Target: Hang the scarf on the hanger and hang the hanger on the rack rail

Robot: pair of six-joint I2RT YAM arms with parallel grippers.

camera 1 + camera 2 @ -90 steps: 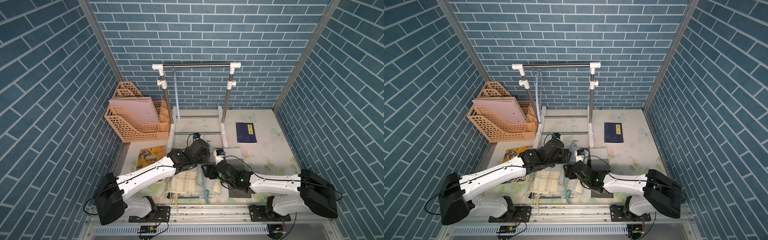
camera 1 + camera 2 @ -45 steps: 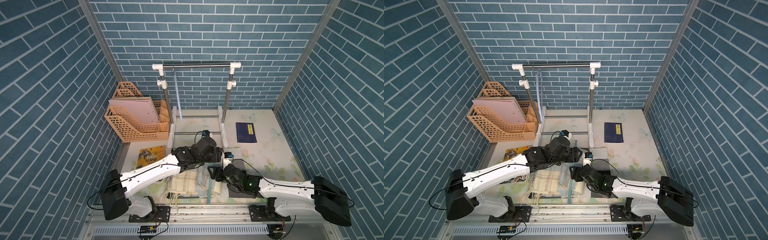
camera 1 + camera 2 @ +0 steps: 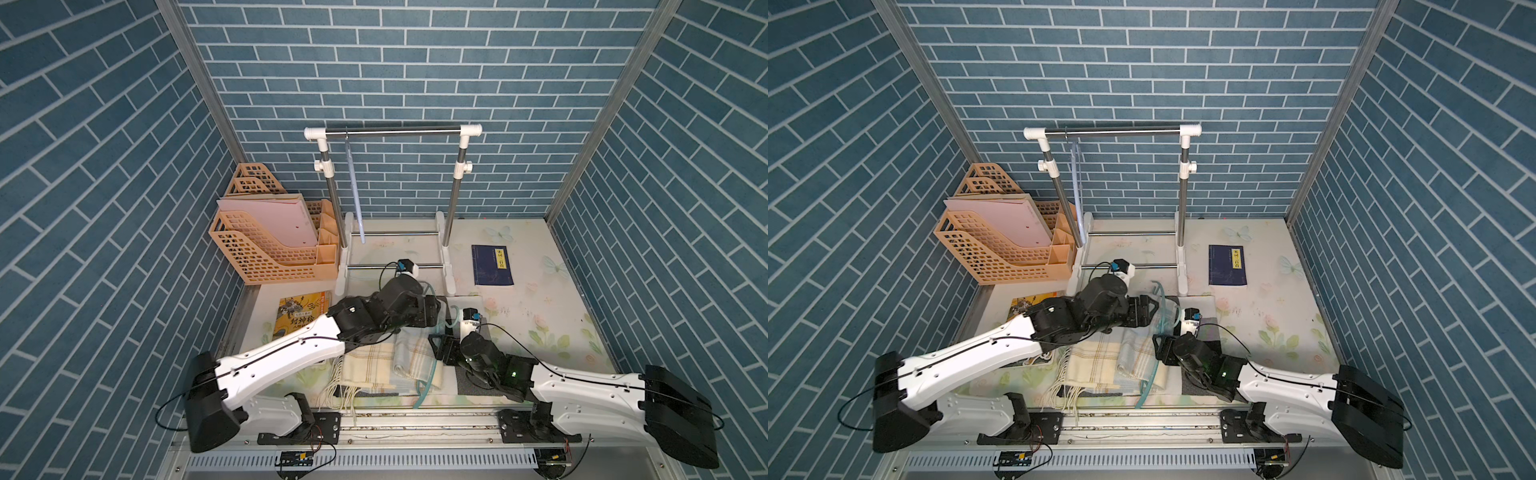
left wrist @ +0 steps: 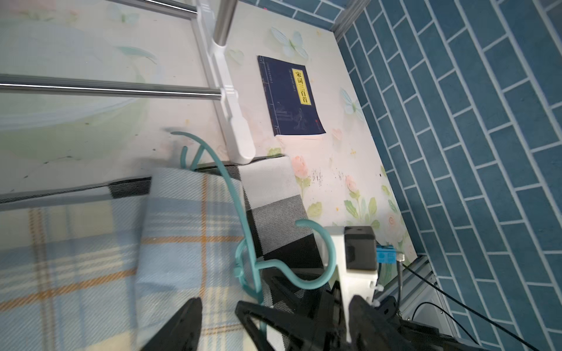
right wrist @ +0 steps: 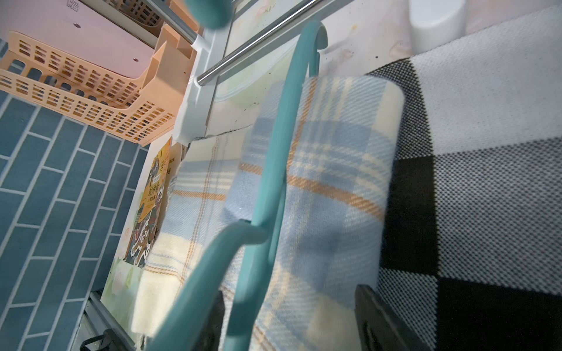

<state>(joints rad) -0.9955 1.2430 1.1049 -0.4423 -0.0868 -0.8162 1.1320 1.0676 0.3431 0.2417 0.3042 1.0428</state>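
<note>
My left jaws have just spread open beside the teal hanger (image 5: 273,170); my right jaws stay open astride it. The scarf (image 3: 374,365) drapes it on the worktop (image 3: 540,299), so lifting seems next.

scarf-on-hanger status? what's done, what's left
Done: the teal hanger lies across the folded plaid scarf. The scarf wraps one of its bars.
In hand: nothing is gripped. The left gripper and right gripper sit at the hanger, jaws open.
Left: grip the hanger and lift, then probably hook it on the rack.
</note>
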